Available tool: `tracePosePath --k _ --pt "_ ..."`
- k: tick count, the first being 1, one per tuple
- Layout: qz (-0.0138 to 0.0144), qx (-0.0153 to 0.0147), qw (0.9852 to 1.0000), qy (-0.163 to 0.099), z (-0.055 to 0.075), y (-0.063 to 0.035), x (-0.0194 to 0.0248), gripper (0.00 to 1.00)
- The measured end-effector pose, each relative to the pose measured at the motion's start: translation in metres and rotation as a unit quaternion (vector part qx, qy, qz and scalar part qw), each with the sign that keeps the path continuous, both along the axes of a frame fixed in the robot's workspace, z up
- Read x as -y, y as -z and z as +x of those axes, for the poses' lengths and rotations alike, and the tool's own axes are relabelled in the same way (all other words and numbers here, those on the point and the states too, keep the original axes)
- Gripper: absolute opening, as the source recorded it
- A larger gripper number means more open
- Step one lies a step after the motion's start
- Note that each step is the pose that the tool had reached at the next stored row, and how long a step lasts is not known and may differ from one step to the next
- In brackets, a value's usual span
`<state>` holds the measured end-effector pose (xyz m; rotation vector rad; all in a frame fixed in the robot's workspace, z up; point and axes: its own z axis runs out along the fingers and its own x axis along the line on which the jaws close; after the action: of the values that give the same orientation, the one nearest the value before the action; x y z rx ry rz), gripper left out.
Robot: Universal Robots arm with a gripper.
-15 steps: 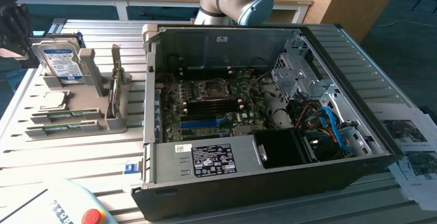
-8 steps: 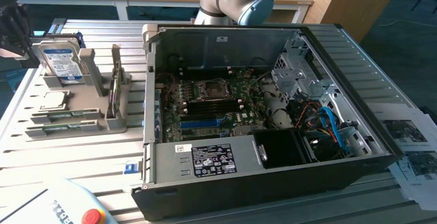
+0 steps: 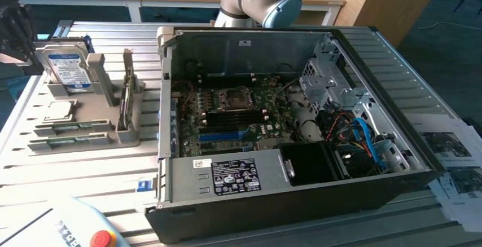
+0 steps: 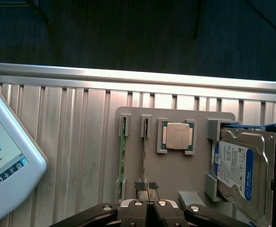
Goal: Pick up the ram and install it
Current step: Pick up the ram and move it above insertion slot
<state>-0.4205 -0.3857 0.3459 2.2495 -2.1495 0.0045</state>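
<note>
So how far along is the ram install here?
Nothing looks done: the ram sticks sit in the grey holder, outside the computer case. In hand: nothing; the gripper is shut and empty above the holder, nearest the sticks. Left: picking one up and seating it on the motherboard.

The black metal claw (image 4: 146, 185) has silver bolts and tiny criss-cross tips. Near its tips lies a long thin green ram stick (image 4: 122, 158) in a flat grey plastic tray (image 4: 175, 175). A bit past the claw sits a silver square chip (image 4: 177, 136) with a green edge. Beside the claw is a silver hard drive (image 4: 258, 156) with a blue and white label (image 4: 230, 165). The silver metal table (image 4: 57, 118) has long stripes. On the claw's other side is a white tablet (image 4: 14, 137) with a red button (image 3: 101, 238).
</note>
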Motion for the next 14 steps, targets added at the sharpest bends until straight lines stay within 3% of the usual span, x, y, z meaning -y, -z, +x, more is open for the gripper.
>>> tracePosePath --k 7,14 --pt "0.0 0.0001 1.0 0.0 0.0 0.0003 0.0 0.1" --pt "0.0 0.0 1.0 0.0 0.0 0.0127 0.0 0.1"
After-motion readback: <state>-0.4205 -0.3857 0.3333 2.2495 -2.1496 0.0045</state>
